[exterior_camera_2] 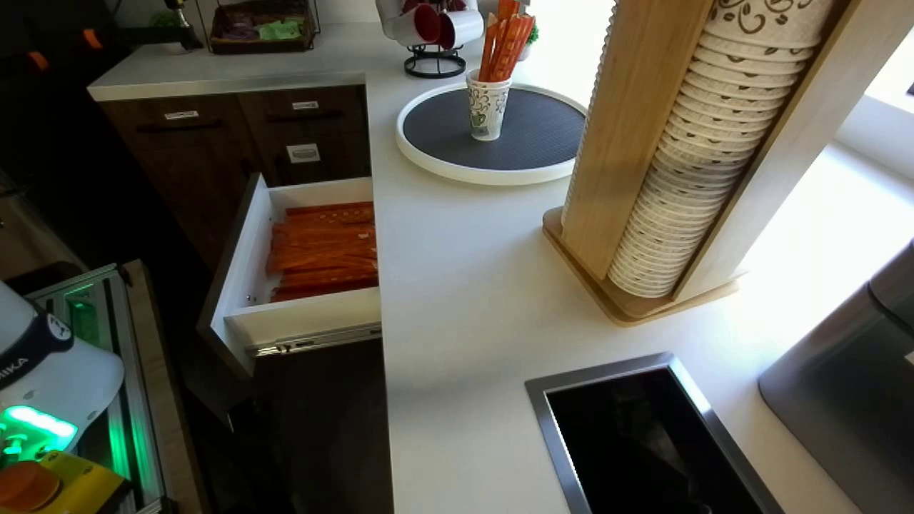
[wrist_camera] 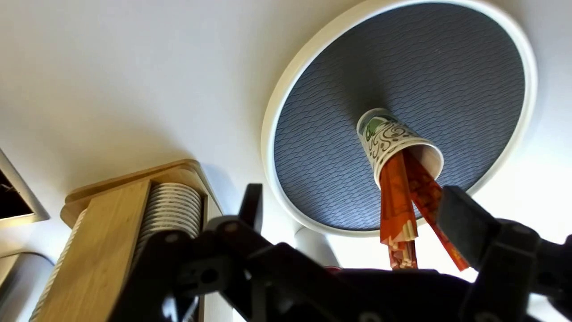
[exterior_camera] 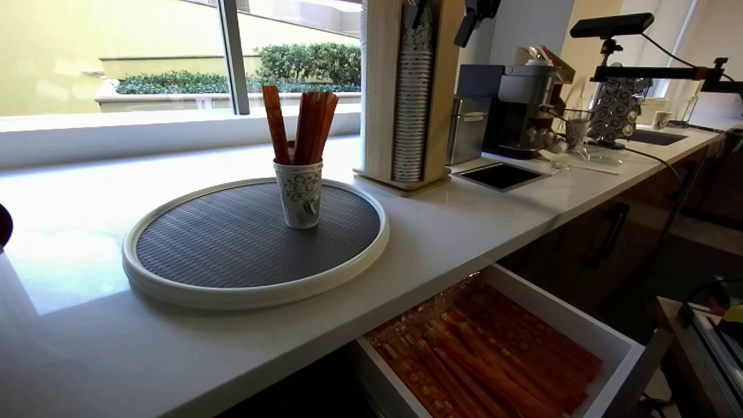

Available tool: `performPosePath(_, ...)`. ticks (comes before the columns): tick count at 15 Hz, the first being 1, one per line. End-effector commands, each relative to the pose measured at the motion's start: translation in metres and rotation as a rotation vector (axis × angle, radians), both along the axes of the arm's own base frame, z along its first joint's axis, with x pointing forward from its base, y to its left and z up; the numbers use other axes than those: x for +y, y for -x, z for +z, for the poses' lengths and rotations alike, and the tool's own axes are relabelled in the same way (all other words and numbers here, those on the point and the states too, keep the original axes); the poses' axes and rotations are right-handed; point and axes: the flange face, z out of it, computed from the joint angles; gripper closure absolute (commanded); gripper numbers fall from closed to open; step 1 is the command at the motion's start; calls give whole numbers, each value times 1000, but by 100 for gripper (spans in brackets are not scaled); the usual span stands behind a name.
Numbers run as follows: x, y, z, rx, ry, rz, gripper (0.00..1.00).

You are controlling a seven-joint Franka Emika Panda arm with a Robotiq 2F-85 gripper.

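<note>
Red-orange packets of sticks [wrist_camera: 394,192] stand in a patterned paper cup [wrist_camera: 386,136], which hides their lower ends, on a round, gray-topped tray [wrist_camera: 330,89] set on a white counter [wrist_camera: 134,89]. The top of a wooden cup dispenser [exterior_camera: 380,98] near the tray is cropped in both exterior views. Below the counter, an open drawer [exterior_camera_2: 307,318] holds a layer of similar packets [exterior_camera: 487,360], cut off at the bottom edge in an exterior view. A dark red object [exterior_camera: 4,225], sliced by the left edge of an exterior view, is too cropped to identify; a white section of the arm [exterior_camera_2: 78,382] is likewise cut off. The black gripper [wrist_camera: 358,211], filling the foot of the wrist view, has its jaws spread wide with nothing clasped between them. One of its fingers [wrist_camera: 467,223] overlaps a packet along the line of sight; depth is hard to judge there, though the two appear to be apart. In an exterior view, the gripper shows only in part at the top edge, by the dispenser, well apart from the cup, which stands upright and untouched.
</note>
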Motion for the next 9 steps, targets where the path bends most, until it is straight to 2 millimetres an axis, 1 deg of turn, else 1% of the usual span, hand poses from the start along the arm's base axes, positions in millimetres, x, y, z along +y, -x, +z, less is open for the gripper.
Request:
performPosePath(1, -3, -16, 0, -32, -13, 18, 0)
performPosePath(4, -7, -43, 3, -73, -61, -57, 0)
performPosePath(7, -11, -75, -5, -54, -113, -147, 0)
performPosePath(9, -7, -95, -12, -35, -156, -212, 0)
